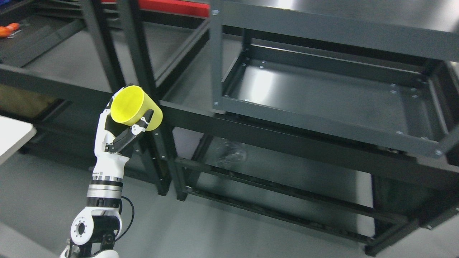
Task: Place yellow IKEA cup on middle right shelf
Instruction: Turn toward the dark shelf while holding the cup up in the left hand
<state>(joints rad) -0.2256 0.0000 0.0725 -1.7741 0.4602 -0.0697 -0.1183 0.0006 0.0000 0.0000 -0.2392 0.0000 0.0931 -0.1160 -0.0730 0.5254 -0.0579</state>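
My left hand (123,125) rises from the lower left on a white and black arm and is shut on the yellow cup (134,107). The cup is tilted, its open round mouth facing the camera and its body pointing slightly down to the right. It hangs in the air in front of a dark upright post, left of the right shelf unit. The middle shelf (322,96) of that unit is a dark metal tray with raised rims, to the right of the cup and somewhat farther back.
A lower shelf (287,172) lies beneath the middle one. Dark upright posts (143,71) stand just behind the cup. A second rack at the far left holds orange items (9,30). A white table corner (12,136) shows at the left edge.
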